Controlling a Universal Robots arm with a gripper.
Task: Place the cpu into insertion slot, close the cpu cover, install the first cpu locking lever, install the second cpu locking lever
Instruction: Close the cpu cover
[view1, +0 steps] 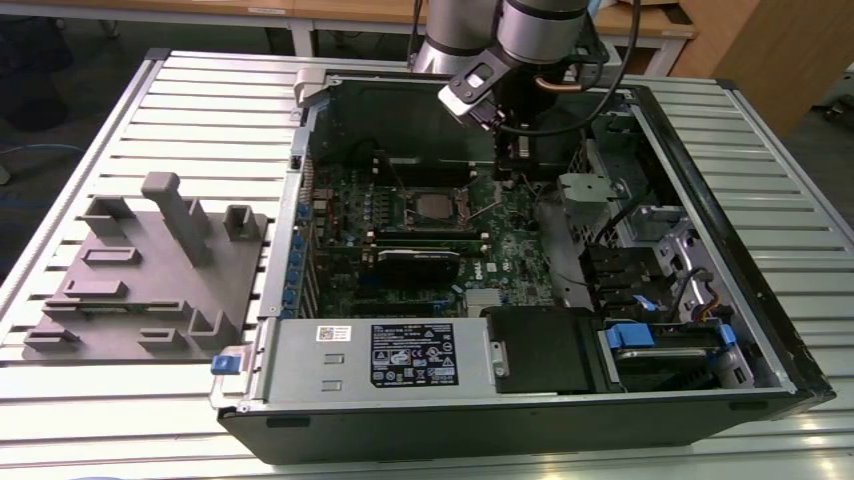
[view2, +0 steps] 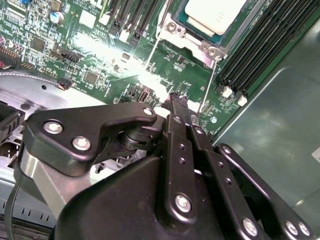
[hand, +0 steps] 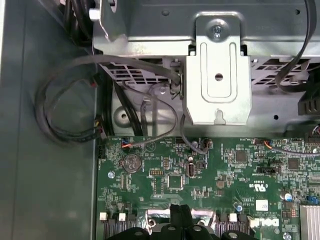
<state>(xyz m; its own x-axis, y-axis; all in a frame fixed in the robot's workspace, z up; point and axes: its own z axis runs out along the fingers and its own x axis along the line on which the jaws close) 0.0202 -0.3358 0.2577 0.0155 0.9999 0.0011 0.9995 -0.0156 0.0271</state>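
While the cpu (view2: 215, 14) sits socketed, the closed claw (view2: 176, 100) lies just beside the locking lever (view2: 208, 82), at its free end.

Note the gripper (hand: 181, 212) closed up, poised over your green motherboard (hand: 200, 175) between the white slot latches (hand: 121, 216). A round coin battery (hand: 131, 162) sits on the board. Beyond the board's edge stands a grey metal bracket (hand: 218, 82). Black cables (hand: 65, 120) loop beside it over the grey case panel (hand: 40, 190).
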